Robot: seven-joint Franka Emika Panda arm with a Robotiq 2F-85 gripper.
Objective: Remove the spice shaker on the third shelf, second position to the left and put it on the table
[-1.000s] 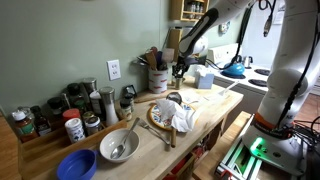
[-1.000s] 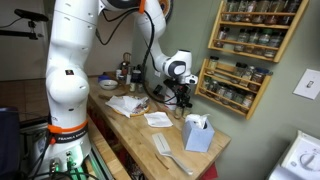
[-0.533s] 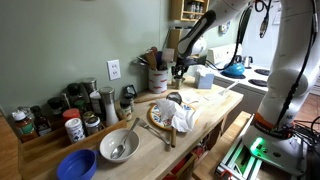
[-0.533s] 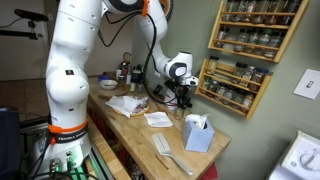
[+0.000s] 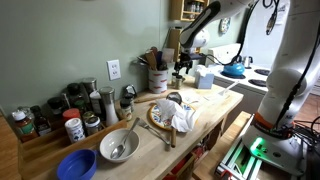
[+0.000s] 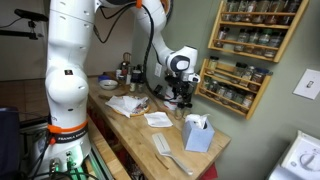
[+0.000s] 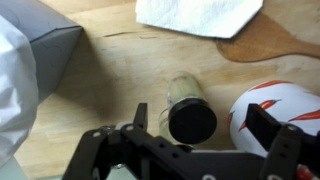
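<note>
In the wrist view the spice shaker (image 7: 190, 118), a small glass jar with a black cap, stands on the light-wood table (image 7: 105, 75). My gripper (image 7: 205, 122) is open above it, with one finger on each side of the jar and neither pressing on it. In both exterior views the gripper (image 5: 181, 68) (image 6: 181, 92) hangs low over the table (image 5: 218, 104) (image 6: 130, 127), and the jar is small but can be made out there. The wall rack (image 6: 236, 85) with rows of dark-capped jars hangs behind the arm. I cannot tell which tier is the third shelf.
A white and orange round object (image 7: 278, 105) lies right of the shaker, with a wooden piece (image 7: 272, 44) and a white napkin (image 7: 200, 14) beyond. A blue tissue box (image 6: 197, 133) (image 5: 204, 77), a utensil crock (image 5: 157, 79), a plate with a cloth (image 5: 174, 116) and two bowls (image 5: 119, 146) share the table.
The jaws have gone from shut on the shaker to open, leaving it on the table. The hand has lifted slightly.
</note>
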